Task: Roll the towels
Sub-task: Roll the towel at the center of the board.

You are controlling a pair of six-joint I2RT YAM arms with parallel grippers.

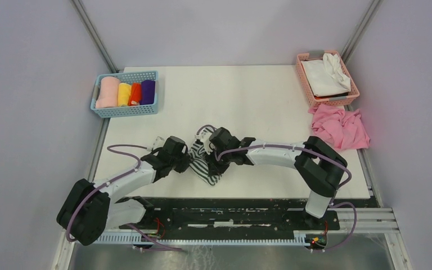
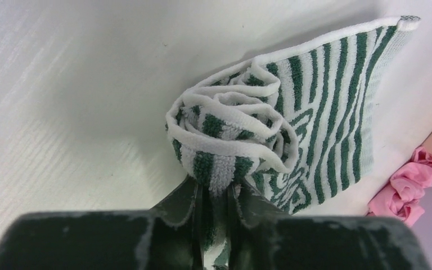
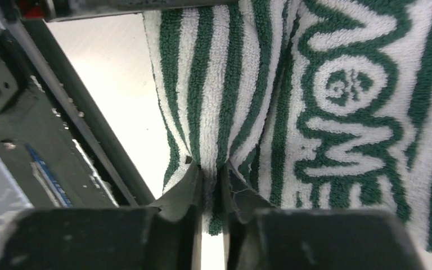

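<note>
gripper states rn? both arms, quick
Left gripper: closed, fingers pinching the bunched-up end of the striped towel.
Right gripper: closed, fingers pinching a fold of the same towel.

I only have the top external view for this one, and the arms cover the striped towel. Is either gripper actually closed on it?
Observer: Yes. The left wrist view shows the left gripper clamped on the striped towel.
Reviewer: Is it rolled at all?
Observer: No, only bunched up. A crumpled bunch sits right at that gripper, with a flat tail running on beyond it.
Reviewer: And the right side?
Observer: The right gripper pinches a fold of the towel, just beside its green lettering.
</note>
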